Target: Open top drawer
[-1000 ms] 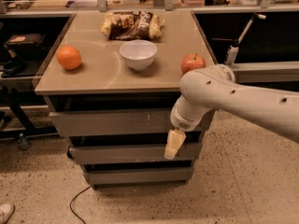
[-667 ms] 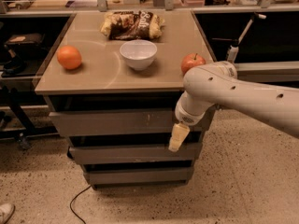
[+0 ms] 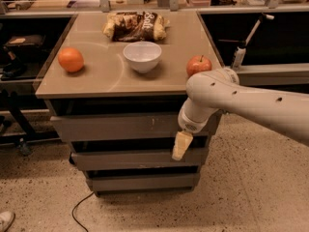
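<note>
The top drawer [image 3: 120,127] is the widest of three grey-brown drawer fronts under the tabletop. Its flat front sits flush with the cabinet and has small pale scratches right of centre. My white arm [image 3: 241,100] reaches in from the right and bends down in front of the cabinet. My gripper [image 3: 181,146] is pale yellow and points down. It hangs in front of the right part of the top drawer's lower edge, over the dark gap above the middle drawer [image 3: 135,159].
On the tabletop [image 3: 96,79] are an orange [image 3: 71,59], a white bowl [image 3: 142,56], a red apple [image 3: 199,65] and a snack bag [image 3: 136,25]. The bottom drawer [image 3: 142,181] is narrower. A black cable [image 3: 79,209] lies on the floor. Shelving stands to the left and right.
The gripper has shifted only slightly in front of the drawers' right side. The drawers and the objects on top have not moved.
</note>
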